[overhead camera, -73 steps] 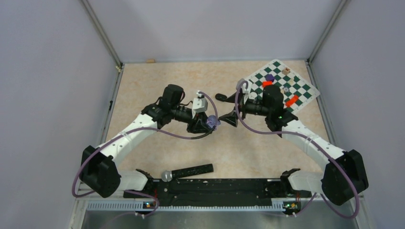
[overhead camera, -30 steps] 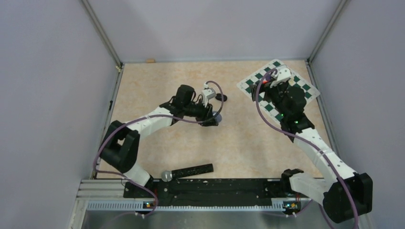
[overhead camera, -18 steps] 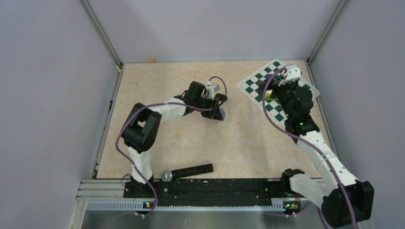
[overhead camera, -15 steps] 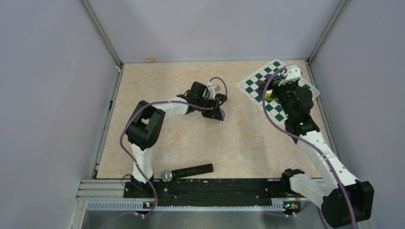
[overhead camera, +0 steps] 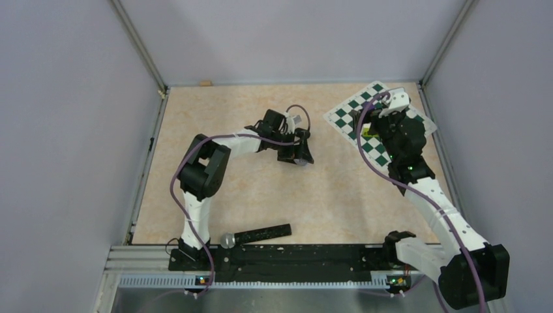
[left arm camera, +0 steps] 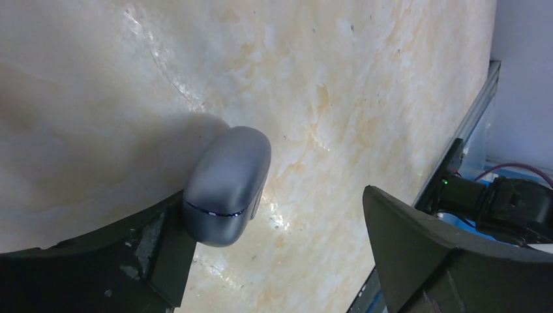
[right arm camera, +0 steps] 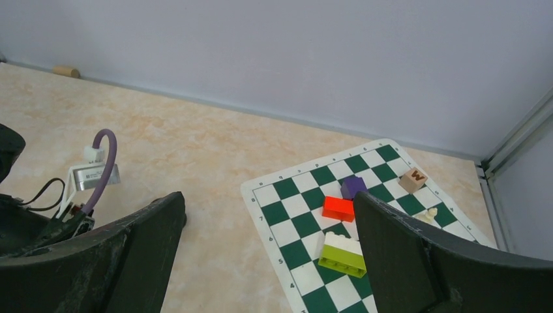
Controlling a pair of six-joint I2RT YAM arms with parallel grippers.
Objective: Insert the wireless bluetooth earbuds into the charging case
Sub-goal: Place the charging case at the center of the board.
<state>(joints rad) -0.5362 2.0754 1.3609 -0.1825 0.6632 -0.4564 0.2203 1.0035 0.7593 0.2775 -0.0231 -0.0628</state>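
While the closed charging case point(left arm camera: 228, 184) is touched by the nine-o'clock finger of the wide-spread left gripper point(left arm camera: 274, 208), a release is judged to be under way. The right gripper point(right arm camera: 267, 208) is held apart and empty by the chessboard point(right arm camera: 287, 228) at two o'clock; no earbuds can be made out

letter W on wooden cube point(right arm camera: 414, 178)

Lilac walls point(overhead camera: 293, 39), beige marbled tabletop point(overhead camera: 215, 117)

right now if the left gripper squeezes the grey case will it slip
Likely slippery: the grey case has a smooth, rounded shell. Looks rigid, unlikely to deform. Touching only one finger of the open left gripper, it may pivot.
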